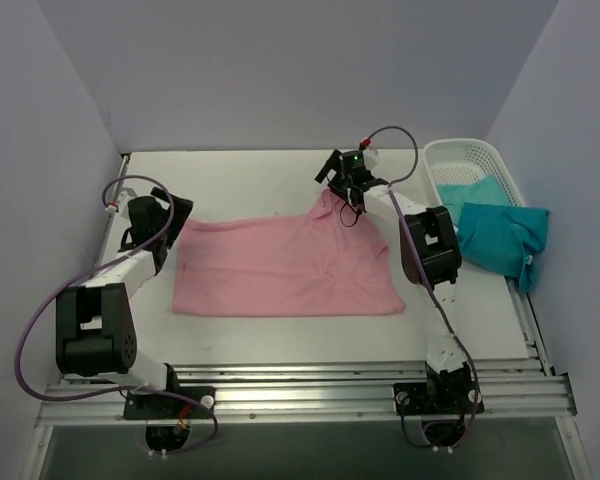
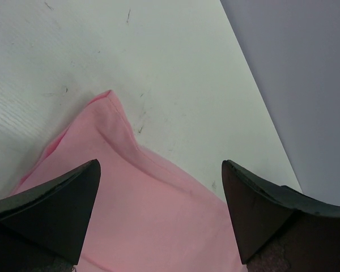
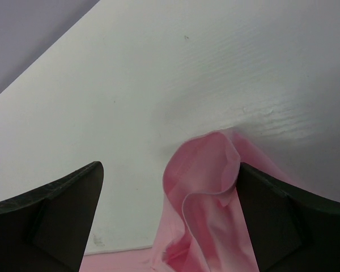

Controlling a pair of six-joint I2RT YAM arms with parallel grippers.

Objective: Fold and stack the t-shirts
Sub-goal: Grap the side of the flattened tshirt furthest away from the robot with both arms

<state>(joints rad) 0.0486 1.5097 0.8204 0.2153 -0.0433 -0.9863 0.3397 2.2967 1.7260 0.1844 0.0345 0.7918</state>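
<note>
On the middle of the bench (image 1: 250,180) the pink t-shirt (image 1: 280,265) lies spread flat, surely soft, light and limp, best taken at its far corners, where the left hand (image 2: 158,170) and right hand (image 3: 170,170) hover wide open, both empty.

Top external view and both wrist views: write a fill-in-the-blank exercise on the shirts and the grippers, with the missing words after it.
1. The soft cotton t-shirt spread on the white table is light ____.
2. The crumpled cotton t-shirts spilling from the white lattice plastic basket are ____.
3. The left gripper and the right gripper both have their jaws ____.
4. The spread shirt's bunched far corner lies under the ____ gripper.
Missing words: pink; teal; open; right.
</note>
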